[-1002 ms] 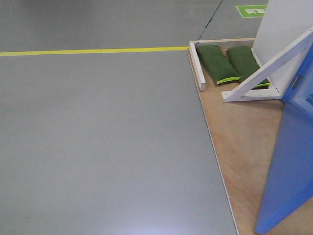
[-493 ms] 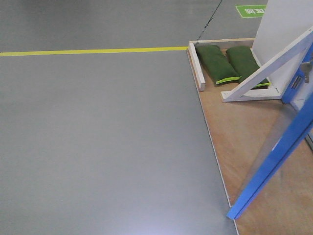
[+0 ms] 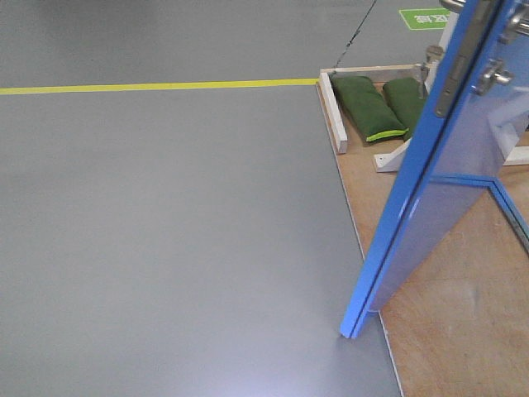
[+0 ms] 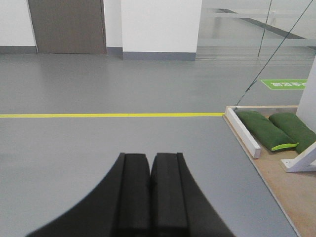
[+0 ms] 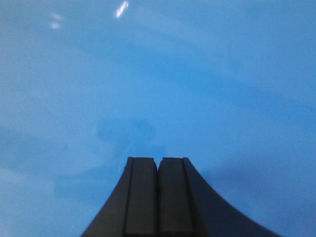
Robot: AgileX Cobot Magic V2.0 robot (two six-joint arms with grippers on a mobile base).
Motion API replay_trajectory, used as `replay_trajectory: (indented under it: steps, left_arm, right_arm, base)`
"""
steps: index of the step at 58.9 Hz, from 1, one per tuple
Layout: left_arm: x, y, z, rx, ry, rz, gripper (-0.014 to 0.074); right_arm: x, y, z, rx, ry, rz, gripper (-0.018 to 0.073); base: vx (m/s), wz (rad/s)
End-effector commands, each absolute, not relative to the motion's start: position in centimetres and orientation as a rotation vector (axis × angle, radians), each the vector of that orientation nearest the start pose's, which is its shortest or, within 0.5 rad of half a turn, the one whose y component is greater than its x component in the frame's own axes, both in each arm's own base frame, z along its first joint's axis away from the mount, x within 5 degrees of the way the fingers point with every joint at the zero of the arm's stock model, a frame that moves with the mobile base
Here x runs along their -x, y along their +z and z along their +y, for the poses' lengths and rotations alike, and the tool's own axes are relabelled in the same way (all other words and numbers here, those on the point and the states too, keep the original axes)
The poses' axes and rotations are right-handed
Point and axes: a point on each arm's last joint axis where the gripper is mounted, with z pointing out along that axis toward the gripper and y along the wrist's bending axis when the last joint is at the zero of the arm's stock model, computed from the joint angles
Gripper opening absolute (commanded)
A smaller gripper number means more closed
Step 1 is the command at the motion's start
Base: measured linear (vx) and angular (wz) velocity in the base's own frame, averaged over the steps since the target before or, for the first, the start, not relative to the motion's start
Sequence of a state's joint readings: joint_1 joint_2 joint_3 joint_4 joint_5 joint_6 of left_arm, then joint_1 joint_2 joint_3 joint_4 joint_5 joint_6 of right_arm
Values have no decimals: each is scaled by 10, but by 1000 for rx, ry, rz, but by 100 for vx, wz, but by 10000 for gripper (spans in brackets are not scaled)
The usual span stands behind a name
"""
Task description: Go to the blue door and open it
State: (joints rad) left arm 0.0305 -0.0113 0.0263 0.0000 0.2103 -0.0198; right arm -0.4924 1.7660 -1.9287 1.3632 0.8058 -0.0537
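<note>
door: the blue door (image 3: pixel 450 190) stands swung out on the right of the front view, with its narrow edge turned toward the camera and its glossy face to the right of that edge.
door foot: its lower corner sits right at the rim of the wooden board (image 3: pixel 413 248), where the board meets the grey floor (image 3: pixel 165 248).
door fittings: a silver lever handle (image 3: pixel 519 25) shows at the top right, a round lock (image 3: pixel 494 77) sits just below it, and a slim latch plate (image 3: pixel 450 78) runs along the door's edge.
right pincer: my right pincer (image 5: pixel 158 163) is clenched, the two dark fingers pressed flat together with nothing between them. it points straight at the door's blue face (image 5: pixel 197 74), which fills that whole view. i cannot tell whether the tips touch it.
left pincer: my left pincer (image 4: pixel 150 159) is clenched too and empty, hanging over the bare grey floor, well apart from the door.
floor marks: a yellow line (image 3: pixel 157 86) crosses the grey floor and ends at the board's corner. a green sign (image 3: pixel 426 16) lies farther back.
behind the door: two green bags (image 3: pixel 368 107) lie side by side on the board, just beside a white beam (image 3: pixel 333 112).
</note>
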Motion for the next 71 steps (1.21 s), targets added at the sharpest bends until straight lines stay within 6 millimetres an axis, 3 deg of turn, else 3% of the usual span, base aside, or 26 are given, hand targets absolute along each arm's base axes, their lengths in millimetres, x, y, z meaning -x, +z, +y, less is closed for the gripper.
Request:
replay_trajectory:
  steps: [1, 24, 37, 71]
  left_arm:
    - [-55, 200, 2, 49, -2, 1597, 73]
    - [-55, 200, 2, 49, -2, 1597, 73]
    - [-55, 200, 2, 49, -2, 1597, 73]
    - [-55, 200, 2, 49, -2, 1597, 73]
  right_arm:
    - [-366, 509, -120, -684, 1123, 1384, -1]
    - [-398, 485, -95, -694, 1189, 1446, -1]
    - [-411, 472, -97, -735, 1187, 1445, -1]
    - [-414, 470, -101, -760, 1166, 1421, -1]
  base:
    - [0, 0]
    - [0, 0]
    - [0, 0]
    - [0, 0]
